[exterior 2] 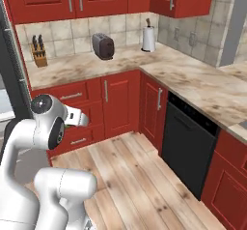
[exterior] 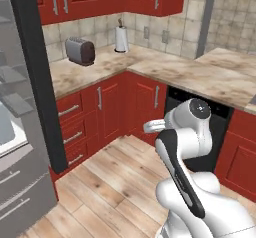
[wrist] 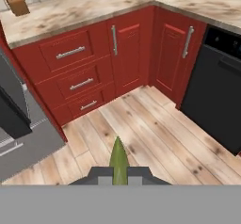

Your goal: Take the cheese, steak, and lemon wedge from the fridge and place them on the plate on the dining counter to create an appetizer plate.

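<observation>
Yellow-green lemon wedge point(wrist: 118, 162) clamped in tool point(wrist: 119, 177), held above wooden floor point(wrist: 155, 133).

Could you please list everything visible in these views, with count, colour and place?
lemon wedge: one, yellow-green, held between the jaws
fridge: one, dark grey door open, far left
toaster: one, dark steel, wall counter
paper towel roll: one, white, counter corner
knife block: one, tan, counter left
dishwasher: one, black, under right counter
cabinets: several, red, above and below counter
arm: one, white, foreground
</observation>
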### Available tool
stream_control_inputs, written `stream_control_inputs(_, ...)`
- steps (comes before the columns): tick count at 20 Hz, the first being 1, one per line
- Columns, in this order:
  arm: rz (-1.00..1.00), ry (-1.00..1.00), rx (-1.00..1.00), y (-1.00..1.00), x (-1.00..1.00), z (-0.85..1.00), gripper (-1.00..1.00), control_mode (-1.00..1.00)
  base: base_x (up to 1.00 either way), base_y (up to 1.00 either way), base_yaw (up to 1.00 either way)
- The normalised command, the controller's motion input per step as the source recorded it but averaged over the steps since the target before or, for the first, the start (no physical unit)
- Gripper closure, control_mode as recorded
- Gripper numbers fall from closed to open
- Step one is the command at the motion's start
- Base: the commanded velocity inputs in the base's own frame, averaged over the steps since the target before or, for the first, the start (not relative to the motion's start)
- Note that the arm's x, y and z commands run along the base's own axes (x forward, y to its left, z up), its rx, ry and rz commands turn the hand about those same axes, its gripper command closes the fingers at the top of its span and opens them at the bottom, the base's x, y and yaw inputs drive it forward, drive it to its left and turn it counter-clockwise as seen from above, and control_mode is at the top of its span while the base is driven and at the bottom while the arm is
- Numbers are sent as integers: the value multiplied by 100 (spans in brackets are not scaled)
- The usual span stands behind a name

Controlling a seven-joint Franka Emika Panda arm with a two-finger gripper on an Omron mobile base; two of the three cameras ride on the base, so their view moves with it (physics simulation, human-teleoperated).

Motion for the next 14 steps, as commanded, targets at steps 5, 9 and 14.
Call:
stream_control_inputs(5, 0, 0, 0, 0, 0, 0, 100, 100, -100, -69, -33)
stream_control_inputs(9, 0, 0, 0, 0, 0, 0, 100, 100, -100, -93, -34)
stream_control_inputs(14, 0, 0, 0, 0, 0, 0, 100, 100, -93, -100, -36)
